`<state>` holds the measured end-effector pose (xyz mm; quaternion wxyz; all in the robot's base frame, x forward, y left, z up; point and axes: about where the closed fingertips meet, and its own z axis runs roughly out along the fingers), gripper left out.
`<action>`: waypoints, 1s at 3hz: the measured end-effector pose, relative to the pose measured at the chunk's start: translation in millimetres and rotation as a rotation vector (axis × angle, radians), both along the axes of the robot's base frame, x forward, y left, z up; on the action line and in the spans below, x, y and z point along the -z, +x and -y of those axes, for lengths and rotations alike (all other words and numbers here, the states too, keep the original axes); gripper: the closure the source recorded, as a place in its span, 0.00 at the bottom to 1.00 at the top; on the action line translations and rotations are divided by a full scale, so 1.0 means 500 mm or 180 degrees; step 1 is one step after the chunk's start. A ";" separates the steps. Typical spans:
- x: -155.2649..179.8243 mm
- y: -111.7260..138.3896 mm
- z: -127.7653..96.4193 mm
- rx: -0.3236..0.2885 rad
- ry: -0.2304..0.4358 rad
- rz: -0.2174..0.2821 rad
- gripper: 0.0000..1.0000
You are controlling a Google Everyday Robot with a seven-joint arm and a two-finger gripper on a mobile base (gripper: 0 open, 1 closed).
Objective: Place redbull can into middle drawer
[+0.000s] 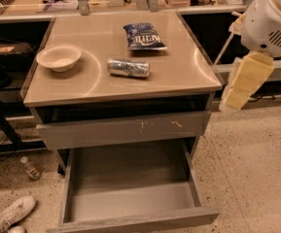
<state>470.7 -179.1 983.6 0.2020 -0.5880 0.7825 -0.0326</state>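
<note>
The redbull can (pixel 128 67), slim and silver with bluish patches, lies on its side in the middle of the cabinet top (pixel 179 74). The middle drawer (pixel 130 191) is pulled wide open below, and its flat grey bottom holds nothing. My gripper (pixel 236 95) hangs at the right of the cabinet, beyond its right edge. It is well apart from the can, well above the cabinet top, and holds nothing.
A white bowl (pixel 59 57) sits at the left of the top and a blue chip bag (pixel 144 36) at the back. The scuffed upper drawer front (pixel 123 129) stands slightly out. A white shoe (pixel 11 212) and a small bottle (pixel 31 169) lie on the floor at left.
</note>
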 end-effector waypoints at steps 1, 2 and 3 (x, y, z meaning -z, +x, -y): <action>-0.004 0.094 -0.101 -0.0080 0.0135 0.0055 0.00; -0.004 0.094 -0.101 -0.0080 0.0135 0.0055 0.00; -0.003 0.133 -0.143 -0.0104 0.0191 0.0006 0.00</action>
